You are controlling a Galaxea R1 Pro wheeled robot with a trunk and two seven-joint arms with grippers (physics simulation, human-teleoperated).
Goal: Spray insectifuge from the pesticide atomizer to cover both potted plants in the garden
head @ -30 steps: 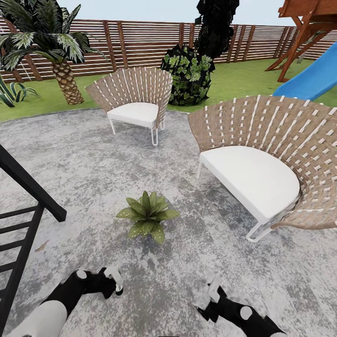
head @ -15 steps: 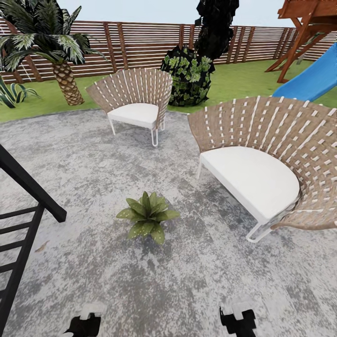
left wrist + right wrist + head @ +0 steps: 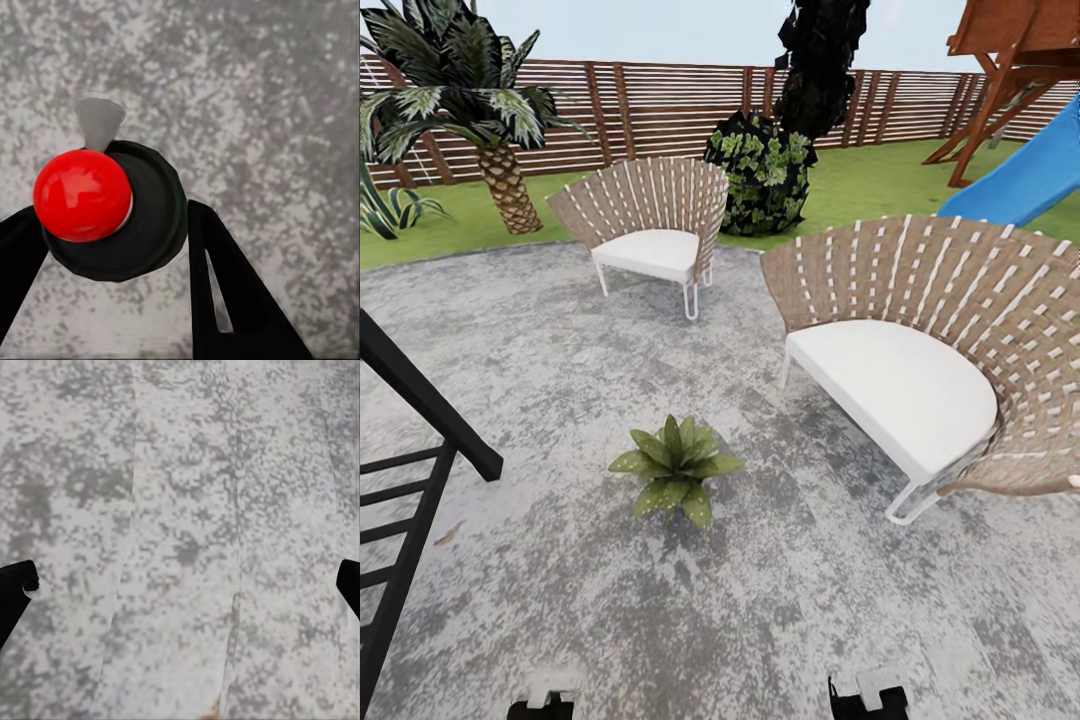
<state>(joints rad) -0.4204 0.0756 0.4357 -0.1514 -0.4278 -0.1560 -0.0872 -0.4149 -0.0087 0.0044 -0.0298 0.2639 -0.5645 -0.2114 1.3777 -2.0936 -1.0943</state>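
Flanking the potted plant (image 3: 676,468), two woven chairs (image 3: 650,225); right gripper (image 3: 180,585) released, left unclear

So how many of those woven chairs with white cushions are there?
2. One brown woven chair with a white cushion stands nearer the slatted wooden fence; the other woven chair stands close on the right.

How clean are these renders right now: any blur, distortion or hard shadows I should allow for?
Head view: sharp and evenly lit, only a faint shadow under the potted plant; the near chair looks stretched toward the frame edge. Left wrist view: a red-topped object sits soft and oversized between the left claw fingers. Right wrist view: patio stone blotchy, flat light.
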